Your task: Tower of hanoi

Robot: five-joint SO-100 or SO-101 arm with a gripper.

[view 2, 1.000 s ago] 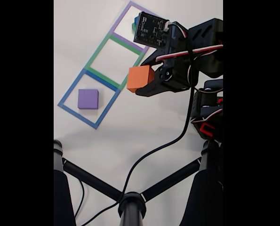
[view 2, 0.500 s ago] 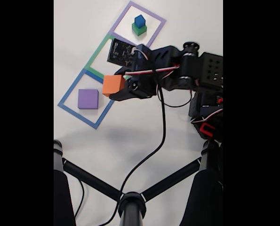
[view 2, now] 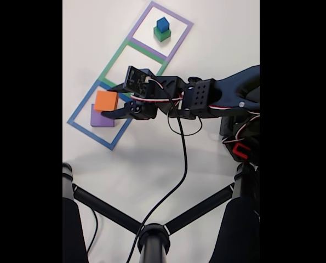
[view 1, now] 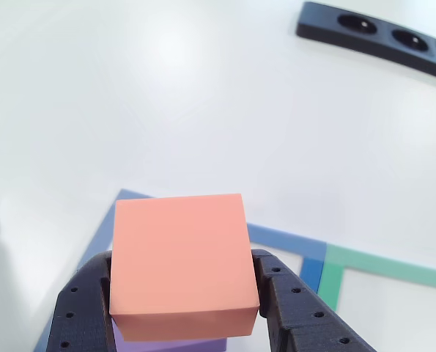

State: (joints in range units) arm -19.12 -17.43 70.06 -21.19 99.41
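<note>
The claw (view 1: 181, 312) squeezes the orange cube (view 1: 179, 260) tight — just above the purple cube (view 2: 98, 119), inside the blue square (view 2: 79, 107).

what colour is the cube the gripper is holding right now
Orange cube, clearest in the other view.

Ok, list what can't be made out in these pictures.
- Purple cube: in the other view, mostly covered by the orange cube; whether the two touch is unclear.
- Gripper: in the fixed view, fingertips partly behind the orange cube.
- Black strip: cut off by the other view's right edge.
- Green cube: partly covered by the blue cube.
</note>
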